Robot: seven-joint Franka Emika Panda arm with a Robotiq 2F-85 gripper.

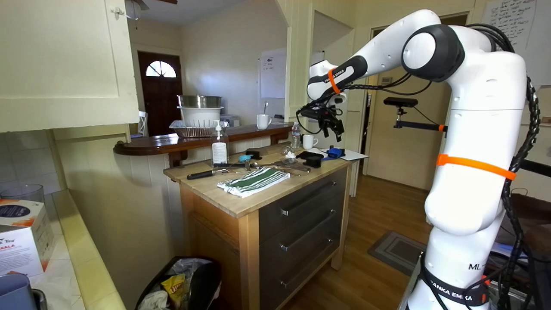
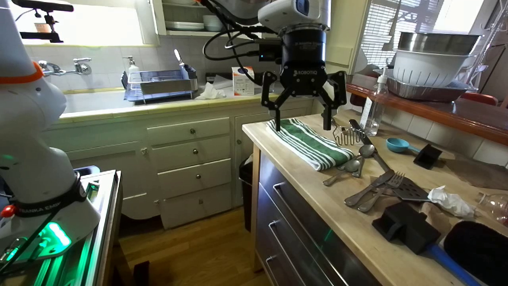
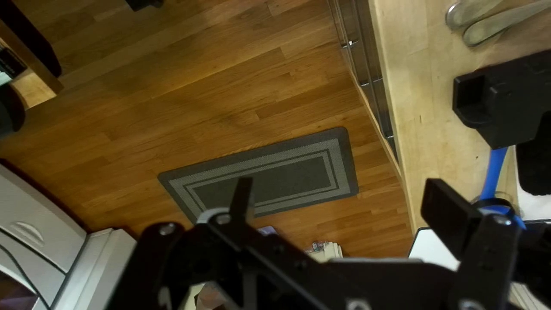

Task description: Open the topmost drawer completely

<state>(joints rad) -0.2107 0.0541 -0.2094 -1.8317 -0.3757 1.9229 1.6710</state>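
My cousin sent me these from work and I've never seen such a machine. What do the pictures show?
The white machine is a robot arm, ending in a two-fingered black gripper. Two pictures are taken from places outside the arm; the third is taken from its wrist, looking down past the gripper at the floor and the edge of a wooden worktop. On it lie a striped towel, spoons, a fork, a spatula and a turquoise scoop, among other things. The gripper hangs open in the air, holding nothing. The job is to open the topmost drawer, which looks shut.
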